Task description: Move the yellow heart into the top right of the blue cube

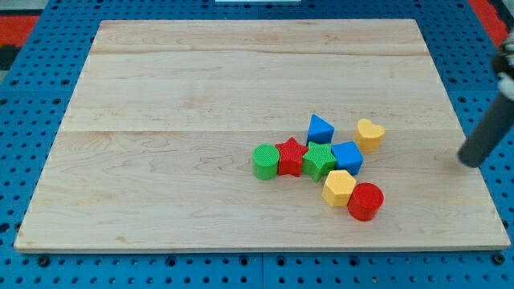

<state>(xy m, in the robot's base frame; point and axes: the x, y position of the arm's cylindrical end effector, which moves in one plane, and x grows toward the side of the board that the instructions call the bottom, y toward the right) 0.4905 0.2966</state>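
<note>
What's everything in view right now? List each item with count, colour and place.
yellow heart: 1, yellow, rightmost of the cluster, apart to the upper right of the blue cube
blue cube: 1, blue, right of the green star
blue triangular block: 1, blue, top of cluster
green star: 1, green, cluster middle
red star: 1, red, left of green star
green cylinder: 1, green, cluster's left end
yellow hexagon: 1, yellow, below blue cube
red cylinder: 1, red, cluster's bottom right
wooden board: 1, light wood
my tip: 1, dark rod, view's right, clear of all blocks
</note>
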